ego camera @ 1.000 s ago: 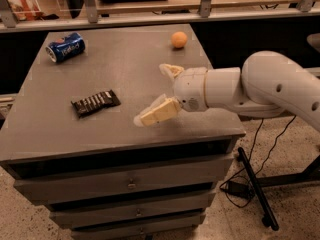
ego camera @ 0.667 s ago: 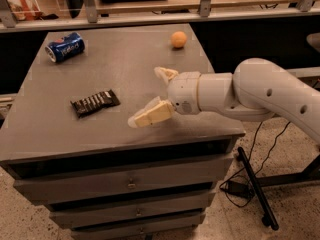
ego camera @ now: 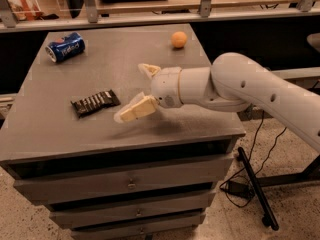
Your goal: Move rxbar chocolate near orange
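Two fingers (ego camera: pixel 135 110) spread wide and empty, gripper (ego camera: pixel 141 90) hanging just beside the bar (ego camera: pixel 95 103) near the middle of the tabletop (ego camera: pixel 60 134), orange (ego camera: pixel 179 39) well off by the back edge, and if a fingertip clips that flat wrapper it could skid away!

The table (ego camera: pixel 55 134) carries a chocolate bar (ego camera: pixel 95 103) left of centre, a blue can (ego camera: pixel 65 46) on its side at back left, an orange (ego camera: pixel 179 39) at back right; the gripper (ego camera: pixel 131 92) hangs spread just beside the bar
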Robot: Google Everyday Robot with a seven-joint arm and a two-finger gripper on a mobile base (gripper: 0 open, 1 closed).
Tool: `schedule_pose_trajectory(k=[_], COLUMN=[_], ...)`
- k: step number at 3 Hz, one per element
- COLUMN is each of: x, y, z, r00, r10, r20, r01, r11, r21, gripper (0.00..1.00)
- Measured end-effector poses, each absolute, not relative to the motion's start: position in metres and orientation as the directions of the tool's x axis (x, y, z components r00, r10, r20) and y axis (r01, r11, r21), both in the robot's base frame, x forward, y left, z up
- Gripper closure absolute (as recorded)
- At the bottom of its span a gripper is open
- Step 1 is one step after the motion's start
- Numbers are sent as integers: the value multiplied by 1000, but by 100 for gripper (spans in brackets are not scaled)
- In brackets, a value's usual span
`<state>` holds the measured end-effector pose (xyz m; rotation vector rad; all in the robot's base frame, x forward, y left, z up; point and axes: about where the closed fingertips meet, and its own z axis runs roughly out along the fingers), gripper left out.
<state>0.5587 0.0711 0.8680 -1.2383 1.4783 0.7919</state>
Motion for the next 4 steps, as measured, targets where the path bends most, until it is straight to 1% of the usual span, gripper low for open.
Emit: schedule_pose_trajectory(k=[2, 4], x=[582, 593], y=[96, 120], z=[857, 847], r00=[38, 29], r10=[-302, -299], r20=[-953, -954], r01=[-974, -989], r11=[200, 128], r21=[-103, -70], gripper=[0, 0])
